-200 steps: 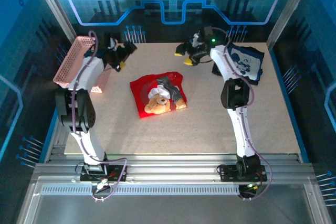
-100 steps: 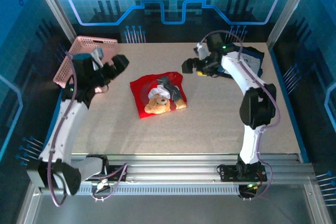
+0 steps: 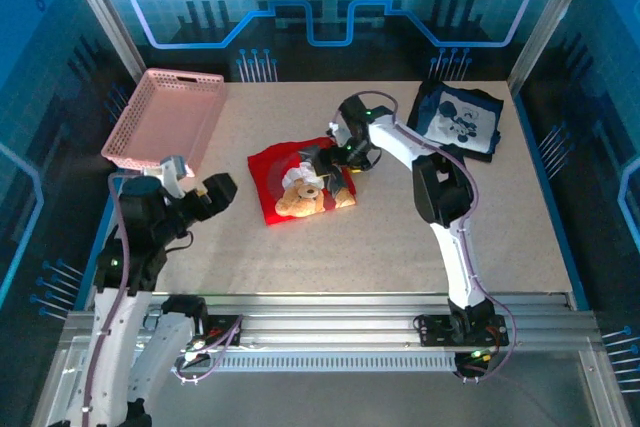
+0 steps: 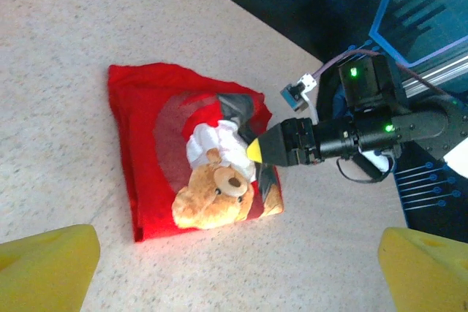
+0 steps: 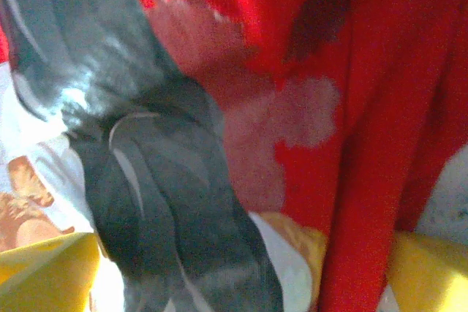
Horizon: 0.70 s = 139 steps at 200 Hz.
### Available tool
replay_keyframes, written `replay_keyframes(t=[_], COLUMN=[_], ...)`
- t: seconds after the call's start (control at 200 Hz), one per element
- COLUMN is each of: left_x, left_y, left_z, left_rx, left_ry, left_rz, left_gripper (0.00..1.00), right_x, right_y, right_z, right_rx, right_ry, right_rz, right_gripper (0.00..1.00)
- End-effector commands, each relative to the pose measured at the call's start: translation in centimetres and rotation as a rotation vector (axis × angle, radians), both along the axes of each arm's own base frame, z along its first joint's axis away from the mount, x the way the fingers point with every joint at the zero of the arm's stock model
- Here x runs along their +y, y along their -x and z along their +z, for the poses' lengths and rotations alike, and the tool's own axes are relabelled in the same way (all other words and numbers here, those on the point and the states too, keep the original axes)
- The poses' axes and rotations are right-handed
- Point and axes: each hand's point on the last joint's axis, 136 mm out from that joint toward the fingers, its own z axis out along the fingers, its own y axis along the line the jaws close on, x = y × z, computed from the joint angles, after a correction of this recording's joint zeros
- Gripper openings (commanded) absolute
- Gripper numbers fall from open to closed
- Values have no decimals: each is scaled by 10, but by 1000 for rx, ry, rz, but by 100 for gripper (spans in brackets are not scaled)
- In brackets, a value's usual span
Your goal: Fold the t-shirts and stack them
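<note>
The red t-shirt [image 3: 285,179] with the teddy-bear print lies folded at the table's middle; in the left wrist view the red t-shirt [image 4: 146,137] lies flat ahead. The navy t-shirt [image 3: 460,119] with its white graphic lies folded at the back right. My right gripper [image 3: 336,153] hovers low over the red shirt's right edge, its yellow tip [image 4: 259,150] on the print. Its fingers [image 5: 44,268] stand wide apart over the cloth, open. My left gripper [image 3: 216,190] is open, drawn back near left, holding nothing, with its fingers [image 4: 44,264] far apart.
A pink lattice basket [image 3: 165,117] sits at the back left corner of the table [image 3: 380,237]. Metal frame posts and blue walls close in both sides.
The left arm swung back from the basket to the near left. The right gripper moved from the back of the table down onto the red shirt, uncovering the navy shirt.
</note>
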Motion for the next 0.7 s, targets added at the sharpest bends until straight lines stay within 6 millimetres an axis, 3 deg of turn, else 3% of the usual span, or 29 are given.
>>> replay_keyframes(t=[0.0, 0.1, 0.2, 0.27, 0.335, 0.435, 0.51, 0.69], left_x=[10, 15, 18, 17, 16, 16, 15, 11], left_y=[21, 28, 29, 27, 25, 22, 20, 15], left_z=[-28, -23, -17, -12, -6, 3, 6, 9], left_rx=[113, 100, 89, 69, 49, 22, 18, 3], left_ry=[-66, -92, -101, -92, -89, -92, -92, -75], left_rz=[32, 49, 60, 57, 57, 53, 47, 32], left_gripper=[99, 99, 99, 99, 99, 99, 99, 99], right_x=[-8, -6, 3, 13, 19, 23, 18, -21], right_y=[5, 6, 10, 11, 9, -3, -19, -63], right_z=[-23, -29, -36, -42, -48, -42, -21, 58], right_rx=[26, 28, 45, 44, 58, 54, -17, -292], right_ry=[121, 161, 167, 175, 171, 150, 163, 275], right_rz=[18, 25, 29, 43, 32, -14, -38, -121], right_gripper=[99, 95, 82, 66, 45, 15, 0, 0])
